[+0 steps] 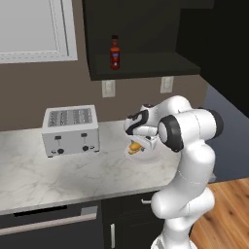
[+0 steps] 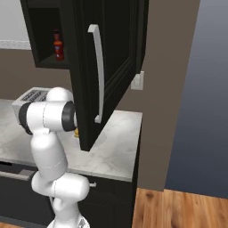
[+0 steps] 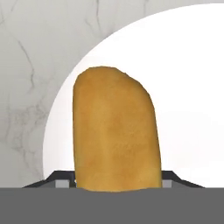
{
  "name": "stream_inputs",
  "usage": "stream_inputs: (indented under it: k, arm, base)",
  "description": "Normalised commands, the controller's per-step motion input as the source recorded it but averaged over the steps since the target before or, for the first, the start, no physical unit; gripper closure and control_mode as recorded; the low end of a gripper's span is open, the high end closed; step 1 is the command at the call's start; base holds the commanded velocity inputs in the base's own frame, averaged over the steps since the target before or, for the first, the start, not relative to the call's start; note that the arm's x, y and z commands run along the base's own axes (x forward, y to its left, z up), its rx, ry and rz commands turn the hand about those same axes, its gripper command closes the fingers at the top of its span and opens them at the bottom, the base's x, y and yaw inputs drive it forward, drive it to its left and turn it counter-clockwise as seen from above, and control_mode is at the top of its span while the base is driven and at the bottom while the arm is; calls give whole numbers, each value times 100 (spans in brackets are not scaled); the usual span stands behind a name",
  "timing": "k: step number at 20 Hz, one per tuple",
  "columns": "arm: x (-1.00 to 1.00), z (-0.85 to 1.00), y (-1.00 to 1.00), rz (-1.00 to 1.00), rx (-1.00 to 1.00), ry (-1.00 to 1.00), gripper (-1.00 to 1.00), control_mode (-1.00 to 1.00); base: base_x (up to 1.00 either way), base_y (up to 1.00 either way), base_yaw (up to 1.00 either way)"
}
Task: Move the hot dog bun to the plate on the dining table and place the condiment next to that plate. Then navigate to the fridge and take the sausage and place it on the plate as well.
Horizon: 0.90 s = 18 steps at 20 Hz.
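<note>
The yellow-tan hot dog bun (image 3: 116, 131) lies on a white plate (image 3: 188, 87) on the marble wall counter (image 1: 73, 175). My gripper (image 3: 117, 181) reaches down over it, and its dark fingertips (image 3: 59, 178) press against the bun's two sides. From the left base view the gripper (image 1: 138, 146) sits low over the bun (image 1: 134, 146), with the arm bent above it. The condiment (image 1: 115, 52), a dark red bottle with a black cap, stands on a shelf in the open black wall cabinet, also seen as the condiment (image 2: 58, 45). The task's plate, the dining table, the fridge and the sausage are out of view.
A silver toaster (image 1: 70, 130) stands on the counter left of the white plate (image 1: 151, 156). The open cabinet door (image 2: 102, 67) with its long handle hangs out over the counter close to the arm. A dark wall bounds the counter on the right, with wood floor below.
</note>
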Motion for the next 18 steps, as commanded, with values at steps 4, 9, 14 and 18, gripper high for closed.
stream_inputs:
  k: [4,9,14,18]
  arm:
    - [0,-25,4,0,0,4,100,-100]
    - [-31,-3,-1,-1,0,-6,100,-100]
    - [-55,34,-17,-2,1,0,100,-100]
    - [-58,55,-23,-3,0,0,100,-100]
  base:
    - [0,0,0]
    - [0,0,0]
    - [0,0,0]
    - [0,0,0]
